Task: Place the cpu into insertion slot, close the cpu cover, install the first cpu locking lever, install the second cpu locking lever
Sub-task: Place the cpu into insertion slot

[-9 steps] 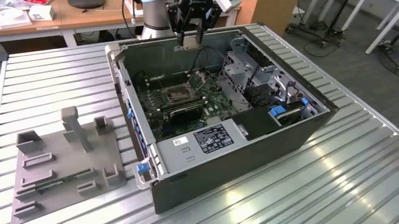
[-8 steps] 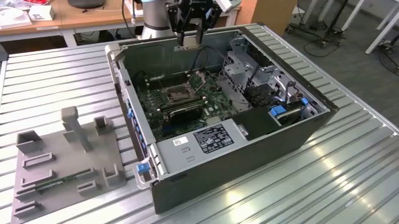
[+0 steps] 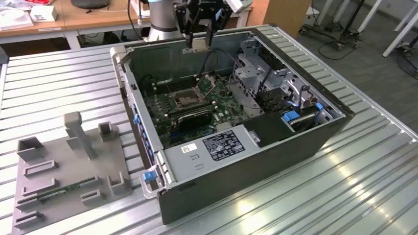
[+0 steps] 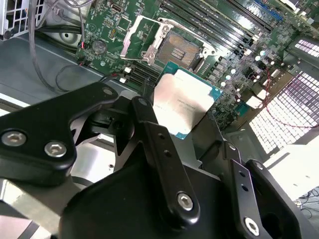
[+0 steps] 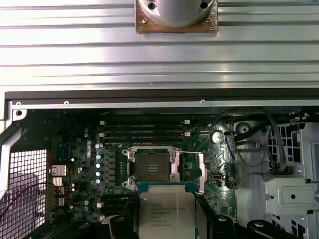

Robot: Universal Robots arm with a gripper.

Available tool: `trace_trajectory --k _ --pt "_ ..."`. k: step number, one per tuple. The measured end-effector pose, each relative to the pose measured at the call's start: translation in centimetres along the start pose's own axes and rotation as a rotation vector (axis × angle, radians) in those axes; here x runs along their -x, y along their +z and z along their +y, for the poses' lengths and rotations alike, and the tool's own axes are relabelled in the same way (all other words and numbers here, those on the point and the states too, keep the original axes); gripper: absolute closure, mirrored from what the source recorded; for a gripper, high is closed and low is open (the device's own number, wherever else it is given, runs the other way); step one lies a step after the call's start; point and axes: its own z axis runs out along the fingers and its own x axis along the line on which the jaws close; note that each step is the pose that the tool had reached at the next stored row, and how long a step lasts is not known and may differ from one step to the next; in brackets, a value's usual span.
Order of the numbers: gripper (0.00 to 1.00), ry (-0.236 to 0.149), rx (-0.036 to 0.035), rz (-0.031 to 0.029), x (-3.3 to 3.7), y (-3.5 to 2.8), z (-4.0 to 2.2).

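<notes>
**A:** In the exterior view, where is the gripper [image 3: 197, 43]?

**B:** It hangs high over the far wall of the open computer case [image 3: 261, 161], which lies on the ribbed metal bench [image 3: 365, 196]. Its fingers pinch the cpu [image 3: 197, 48]. The chip is in the air, well apart from the insertion slot [image 3: 188, 100] on the green motherboard [image 3: 163, 110].

**A:** And the second wrist view?

**B:** Two black fingers [image 4: 152, 139] grip the cpu [image 4: 182, 102] by opposite edges, and its metal top faces the camera. Beyond it the insertion slot [image 4: 182, 50] lies uncovered — the cpu cover [image 4: 142, 37] stands tilted up beside it.

**A:** The first wrist view?

**B:** The cpu [image 5: 167, 211] sits between the fingers, above the motherboard. The insertion slot [image 5: 151, 168] shows its dark square inside a silvery rim — the chip does not touch it. The cpu cover [image 5: 199, 172] is raised along one side of the slot.
</notes>
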Motion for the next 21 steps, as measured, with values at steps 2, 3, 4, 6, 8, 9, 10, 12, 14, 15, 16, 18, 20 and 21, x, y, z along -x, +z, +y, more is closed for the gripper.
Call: trace_trajectory --k 2,3,4,6,8,9,10,12,14,15,16,18,20,21 --pt "0.46 0.000 0.0000 0.0000 0.00 0.00 0.00" --pt "0.46 0.000 -0.0001 0.0001 0.00 0.01 0.00" --pt "0.46 0.000 0.0000 0.0000 0.00 0.05 0.00" --pt "0.46 0.000 0.0000 0.0000 0.00 0.16 -0.01" --pt "0.46 0.000 -0.0001 0.0000 0.01 0.24 -0.02" --pt "0.46 0.000 -0.0002 0.0001 0.00 0.23 -0.02" --pt "0.46 0.000 -0.0001 0.0001 0.00 0.25 -0.02" --pt "0.46 0.000 -0.0001 0.0000 0.00 0.26 -0.02" --pt "0.46 0.000 0.0002 -0.0001 0.01 0.33 -0.03" --pt "0.46 0.000 0.0002 -0.0001 0.01 0.39 -0.03" --pt "0.46 0.000 0.0000 0.0000 0.01 0.46 -0.04" --pt "0.46 0.000 -0.0001 0.0000 0.01 0.61 -0.06" --pt "0.46 0.000 -0.0001 0.0000 0.01 0.70 -0.06" --pt "0.46 0.000 -0.0003 0.0001 0.01 0.70 -0.06"
